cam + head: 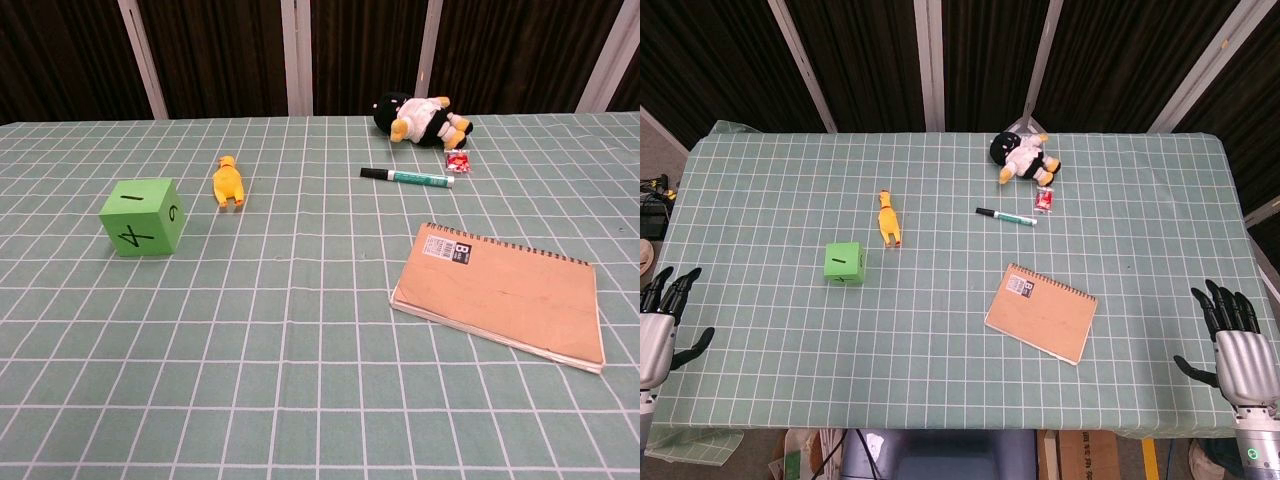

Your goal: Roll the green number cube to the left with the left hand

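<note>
The green number cube (845,262) sits on the checked tablecloth left of centre; in the chest view the cube (143,217) shows a 4 on its front face and a 1 on top. My left hand (658,322) hangs at the table's left front edge, fingers spread, holding nothing, well to the left of and nearer than the cube. Over at the right front edge my right hand (1238,340) is also spread and empty. Neither hand appears in the chest view.
A yellow rubber chicken (888,219) lies just behind and right of the cube. A brown spiral notebook (1041,312) lies right of centre. A green marker (1006,215), a small red packet (1043,201) and a plush toy (1025,156) lie toward the back.
</note>
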{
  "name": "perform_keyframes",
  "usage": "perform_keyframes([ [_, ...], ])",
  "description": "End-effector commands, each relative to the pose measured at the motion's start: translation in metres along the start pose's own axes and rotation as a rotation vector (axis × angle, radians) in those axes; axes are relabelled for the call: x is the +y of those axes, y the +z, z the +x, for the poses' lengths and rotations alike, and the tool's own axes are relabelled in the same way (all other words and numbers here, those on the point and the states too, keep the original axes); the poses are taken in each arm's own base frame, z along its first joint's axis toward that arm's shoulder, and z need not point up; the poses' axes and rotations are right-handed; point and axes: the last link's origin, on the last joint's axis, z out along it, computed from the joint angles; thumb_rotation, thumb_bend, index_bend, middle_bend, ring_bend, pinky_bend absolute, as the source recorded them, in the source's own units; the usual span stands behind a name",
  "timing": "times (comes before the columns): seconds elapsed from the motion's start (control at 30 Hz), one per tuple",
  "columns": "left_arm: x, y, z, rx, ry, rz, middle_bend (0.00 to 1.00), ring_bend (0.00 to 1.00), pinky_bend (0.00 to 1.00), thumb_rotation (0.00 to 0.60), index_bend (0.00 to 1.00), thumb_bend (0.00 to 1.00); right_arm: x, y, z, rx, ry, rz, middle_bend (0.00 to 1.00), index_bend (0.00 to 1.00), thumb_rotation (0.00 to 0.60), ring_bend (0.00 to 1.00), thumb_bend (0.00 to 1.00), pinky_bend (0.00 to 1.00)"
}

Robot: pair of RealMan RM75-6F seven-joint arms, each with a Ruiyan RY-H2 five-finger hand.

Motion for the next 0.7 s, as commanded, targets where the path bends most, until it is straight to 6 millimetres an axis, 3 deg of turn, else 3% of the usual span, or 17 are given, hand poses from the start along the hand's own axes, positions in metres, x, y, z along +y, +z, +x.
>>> perform_keyframes([
  [0.03,0.001,-0.001,-0.001,-0.011,0.001,-0.005,0.16,0.06,0.16,0.600,0.09,0.36,-0.001,0.000,-0.001,-0.005,-0.004,0.004,0.01,0.12,0.600,0.00,0.15,0.05],
  [0.1,0.001,-0.002,-0.001,-0.020,0.002,-0.009,0.16,0.06,0.16,0.600,0.09,0.36,-0.002,-0.001,-0.002,-0.013,-0.010,0.010,0.01,0.12,0.600,0.00,0.15,0.05],
  [0.17,0.001,-0.001,-0.001,-0.019,0.001,-0.010,0.17,0.06,0.16,0.600,0.09,0.36,-0.001,-0.025,-0.004,-0.023,-0.013,0.009,0.01,0.12,0.600,0.00,0.15,0.05],
  [0.23,0.001,-0.001,-0.001,-0.021,0.003,-0.008,0.17,0.06,0.16,0.600,0.09,0.36,-0.005,-0.002,-0.002,-0.019,-0.011,0.020,0.01,0.12,0.600,0.00,0.15,0.05],
  [0.27,0.001,-0.001,-0.001,-0.022,0.002,-0.008,0.17,0.06,0.16,0.600,0.09,0.36,-0.005,0.000,-0.002,-0.024,-0.010,0.016,0.01,0.12,0.600,0.00,0.15,0.05],
  [0.4,-0.001,0.001,0.000,-0.020,-0.006,-0.013,0.17,0.08,0.20,0.600,0.09,0.36,-0.005,-0.001,-0.002,-0.030,-0.013,0.002,0.01,0.12,0.600,0.00,0.15,0.05],
  [0.5,-0.004,0.005,-0.001,-0.023,0.000,-0.014,0.21,0.14,0.27,0.600,0.09,0.36,-0.005,-0.002,-0.002,-0.038,-0.010,-0.002,0.01,0.12,0.600,0.00,0.15,0.05],
  [0.7,-0.001,0.029,-0.003,-0.066,-0.001,-0.055,0.31,0.24,0.36,0.600,0.09,0.36,-0.002,-0.001,-0.003,-0.051,-0.011,-0.009,0.01,0.12,0.600,0.00,0.15,0.05],
])
